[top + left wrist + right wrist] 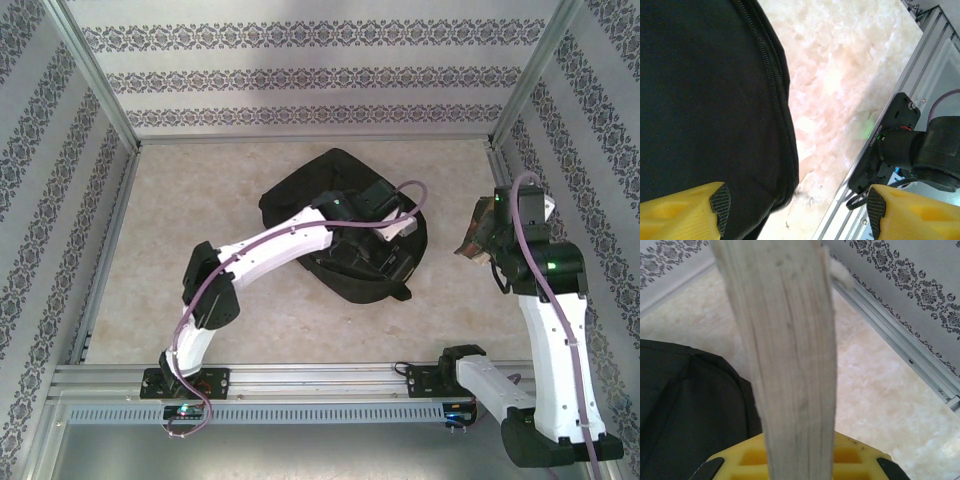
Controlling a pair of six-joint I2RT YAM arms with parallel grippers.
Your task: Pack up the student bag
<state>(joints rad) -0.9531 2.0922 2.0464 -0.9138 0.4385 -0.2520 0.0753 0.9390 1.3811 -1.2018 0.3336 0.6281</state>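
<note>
1. The bag [305,190] lies mid-frame in the top view on the table [200,200]. Its long axis runs from upper left to lower right.
2. The left gripper [797,205] hangs over the bag's lower right part with its jaws wide apart and holding nothing. It is the nearer one.
3. The right gripper [492,232] is at frame right, apart from the bag, and is clamped on a book [790,340] whose page edge faces its camera.
4. The book likely has to travel left to reach the bag. I cannot tell whether the opening gapes, because the left arm covers it.

place: robot lab test cell | evidence: aluminium frame [300,378], patterned wall panels [300,75] enclosing marble-look tabletop [180,200]
</note>
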